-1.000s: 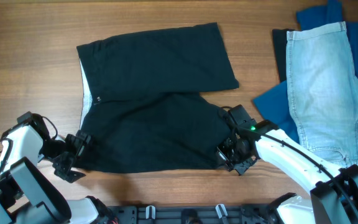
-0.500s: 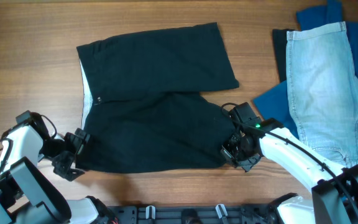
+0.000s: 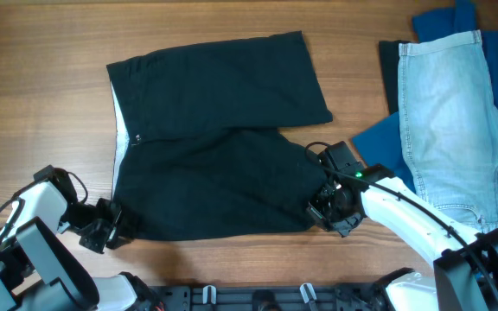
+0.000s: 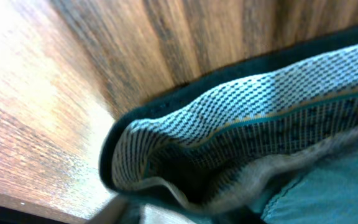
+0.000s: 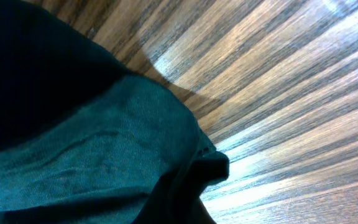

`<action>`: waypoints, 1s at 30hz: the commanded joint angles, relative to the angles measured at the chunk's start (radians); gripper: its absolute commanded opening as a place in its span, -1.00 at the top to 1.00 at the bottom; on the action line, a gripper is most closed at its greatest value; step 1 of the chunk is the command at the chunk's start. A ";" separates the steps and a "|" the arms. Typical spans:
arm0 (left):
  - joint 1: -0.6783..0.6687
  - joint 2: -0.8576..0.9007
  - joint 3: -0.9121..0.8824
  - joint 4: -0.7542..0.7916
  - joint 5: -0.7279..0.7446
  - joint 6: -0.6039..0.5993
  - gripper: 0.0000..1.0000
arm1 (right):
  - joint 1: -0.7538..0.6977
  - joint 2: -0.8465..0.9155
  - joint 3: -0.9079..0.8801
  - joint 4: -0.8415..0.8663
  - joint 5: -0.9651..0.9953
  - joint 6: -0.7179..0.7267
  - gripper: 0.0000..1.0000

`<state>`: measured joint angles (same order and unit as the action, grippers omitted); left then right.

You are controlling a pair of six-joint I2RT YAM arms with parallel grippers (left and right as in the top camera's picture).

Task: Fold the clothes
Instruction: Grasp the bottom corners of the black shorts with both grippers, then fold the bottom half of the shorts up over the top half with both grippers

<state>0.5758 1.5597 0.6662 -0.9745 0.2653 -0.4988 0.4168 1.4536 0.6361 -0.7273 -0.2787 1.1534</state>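
Black shorts [image 3: 214, 164] lie flat on the wooden table, waistband to the left, legs to the right. My left gripper [image 3: 115, 231] is at the near-left waistband corner. In the left wrist view the waistband's checked lining [image 4: 241, 112] curls up off the wood, and the left gripper [image 4: 179, 208] is closing on it. My right gripper [image 3: 322, 212] is at the near-right hem corner. In the right wrist view the dark cloth [image 5: 92, 155] bunches into the right gripper [image 5: 191, 205], which is shut on it; the fingertips are hidden by cloth.
A pile of clothes lies at the right: light blue denim shorts [image 3: 448, 121] over a blue garment [image 3: 387, 142]. Bare wooden table [image 3: 41, 104] surrounds the black shorts. The table's front edge runs close behind both grippers.
My left gripper slid in onto the waistband corner and is closing from wide open. The right gripper shifted slightly right with the hem, then held still.
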 commanded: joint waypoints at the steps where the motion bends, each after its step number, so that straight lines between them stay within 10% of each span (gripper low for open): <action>1: -0.003 -0.003 -0.006 0.003 -0.013 -0.007 0.92 | -0.006 -0.005 -0.004 -0.001 0.047 -0.009 0.92; 22: -0.003 -0.478 0.475 -0.377 0.165 0.204 0.92 | -0.006 -0.389 0.626 -0.378 0.392 -0.287 0.92; 30: -0.003 -0.470 0.505 -0.037 0.160 0.017 0.92 | -0.006 -0.209 0.702 0.054 0.482 -0.690 0.92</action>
<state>0.5625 1.0531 1.1511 -1.1446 0.4999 -0.3882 0.4244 1.1362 1.3174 -0.7971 0.0498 0.6201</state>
